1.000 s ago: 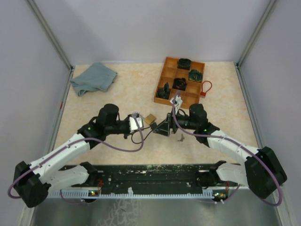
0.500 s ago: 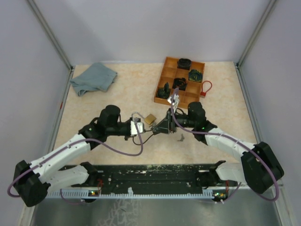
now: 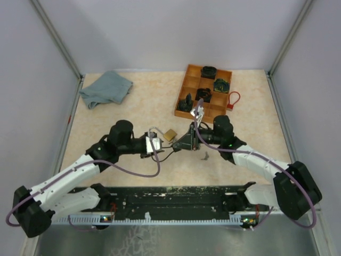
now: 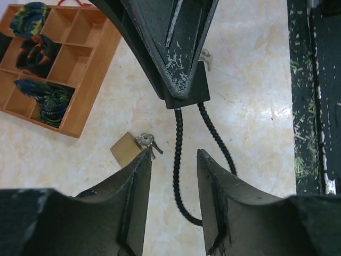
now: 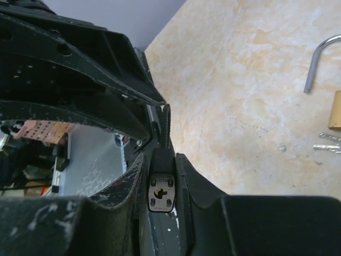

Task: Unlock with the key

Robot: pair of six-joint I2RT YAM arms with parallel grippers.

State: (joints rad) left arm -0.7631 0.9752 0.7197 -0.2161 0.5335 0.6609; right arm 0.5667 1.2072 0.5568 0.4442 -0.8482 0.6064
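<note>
Cable lock, black body w/ keyhole plate facing R wrist cam, is clamped between fingers of right gripper, well above bench, centre-front. Its black cable loops down from the body toward left gripper. That gripper's jaws are partly apart. Cable shows thru the gap, not pinched as far as L wrist view tells. Brass padlock lies on bench just beside left gripper's fingers, key bunch touching it. Small grey metal bit on bench near right gripper, can't tell what. Wooden compartment tray sits further back-right w/ dark items in several cells. Red loop just beside tray's right edge. Blue-grey cloth back-left, well apart.
</note>
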